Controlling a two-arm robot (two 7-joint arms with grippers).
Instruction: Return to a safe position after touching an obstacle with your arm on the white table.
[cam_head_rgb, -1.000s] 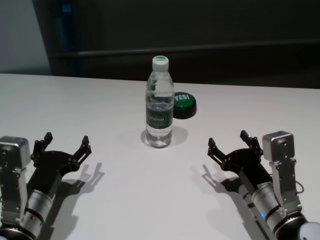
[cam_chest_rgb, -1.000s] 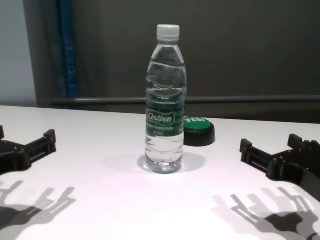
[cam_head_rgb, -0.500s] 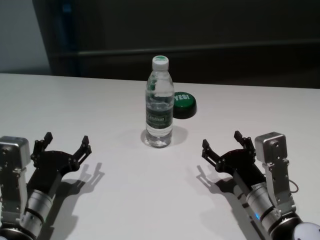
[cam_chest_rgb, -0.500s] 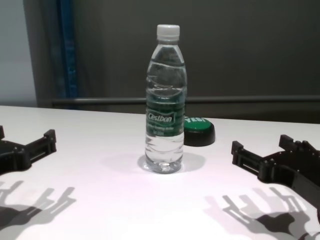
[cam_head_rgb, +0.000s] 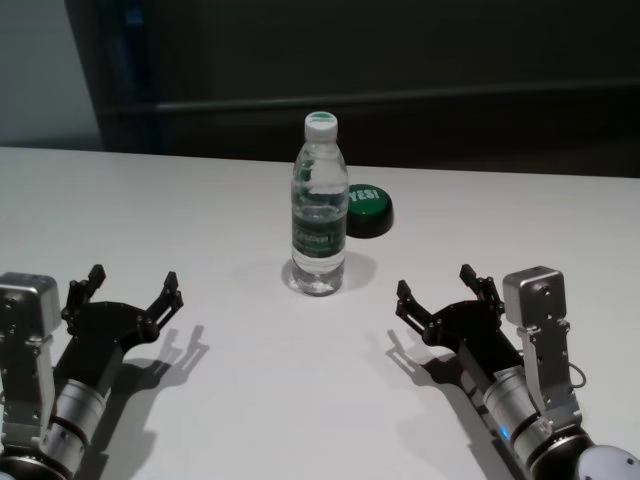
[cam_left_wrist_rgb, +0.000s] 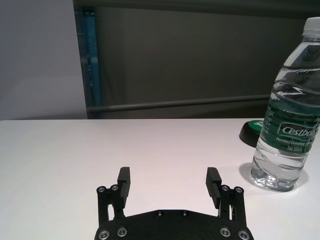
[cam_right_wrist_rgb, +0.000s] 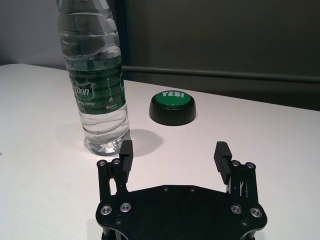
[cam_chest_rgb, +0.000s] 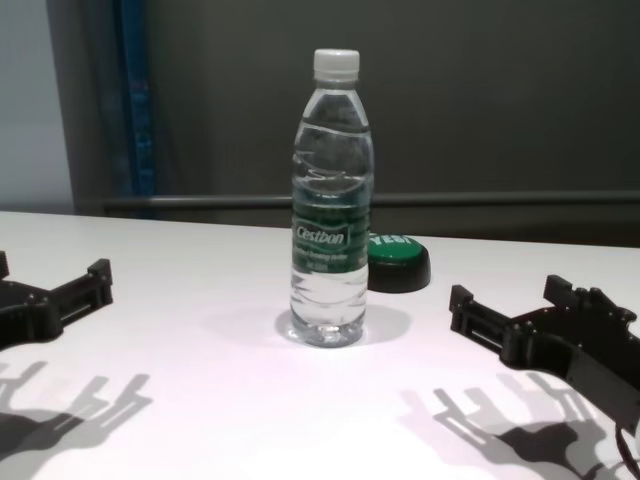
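The water bottle (cam_head_rgb: 320, 215) stands upright mid white table (cam_head_rgb: 200, 200), a black puck (cam_head_rgb: 367, 209) just behind it, while we hold our right gripper (cam_head_rgb: 436, 296) spread empty near its right and our left gripper (cam_head_rgb: 130, 287), likewise spread, parked well apart, so neither touches it.

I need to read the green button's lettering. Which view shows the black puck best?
The right wrist view: the puck sits whole and unblocked, "YES!" legible. In the head view it is small behind the bottle; the chest view has it partly hidden; the left wrist view shows a sliver.
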